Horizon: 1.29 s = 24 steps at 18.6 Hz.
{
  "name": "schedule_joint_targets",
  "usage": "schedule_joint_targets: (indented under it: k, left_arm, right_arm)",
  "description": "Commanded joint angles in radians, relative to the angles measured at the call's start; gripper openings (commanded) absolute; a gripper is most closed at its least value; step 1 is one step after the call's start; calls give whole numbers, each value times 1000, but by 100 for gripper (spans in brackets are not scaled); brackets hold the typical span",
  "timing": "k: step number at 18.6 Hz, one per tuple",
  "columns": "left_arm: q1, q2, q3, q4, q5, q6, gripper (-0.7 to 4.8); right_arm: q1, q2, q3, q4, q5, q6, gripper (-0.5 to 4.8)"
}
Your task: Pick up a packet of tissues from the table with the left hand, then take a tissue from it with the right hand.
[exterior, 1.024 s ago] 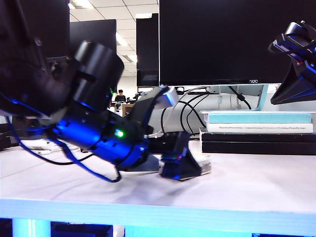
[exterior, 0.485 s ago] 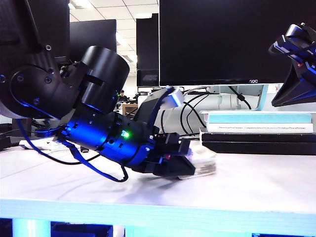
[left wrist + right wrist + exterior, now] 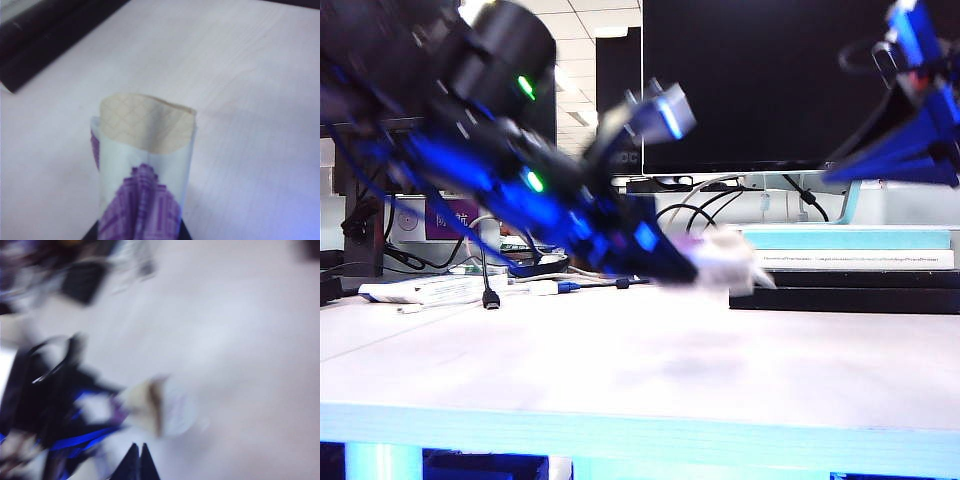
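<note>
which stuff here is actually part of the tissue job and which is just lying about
Part of the job:
- packet of tissues, held off the table by the left gripper
- tissue poking out of its open end
- right gripper, shut, raised at the right

Just lying about:
- monitor
- stacked books
- cables

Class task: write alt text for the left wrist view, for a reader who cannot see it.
The packet of tissues, white with a purple patch, is held in the left tool, lifted above the pale table. A beige tissue pokes from its open end, and a dark object lies on the table beyond.
</note>
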Motion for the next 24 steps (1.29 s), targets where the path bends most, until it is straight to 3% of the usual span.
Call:
schedule_joint_targets:
  k: [1,3,7,17,24]
  left_arm:
    - [22,-63,5,-35,118,24,58]
    - [21,-82,5,-37,274,24,58]
    - [21,-81,5,-35,327,20,58]
    - [20,-81,15,16,368,-18,57]
    - [3,-76,15,50,385,-40,57]
  right_arm:
    - [2,-3,5,10,-167,39,0]
    - [2,-3,5,10,-262,53,0]
    - [2,-3,5,10,-387,90,1]
    - [2,34,5,2,-469,107,0]
    - [2,47,5,14,-473,107,-1]
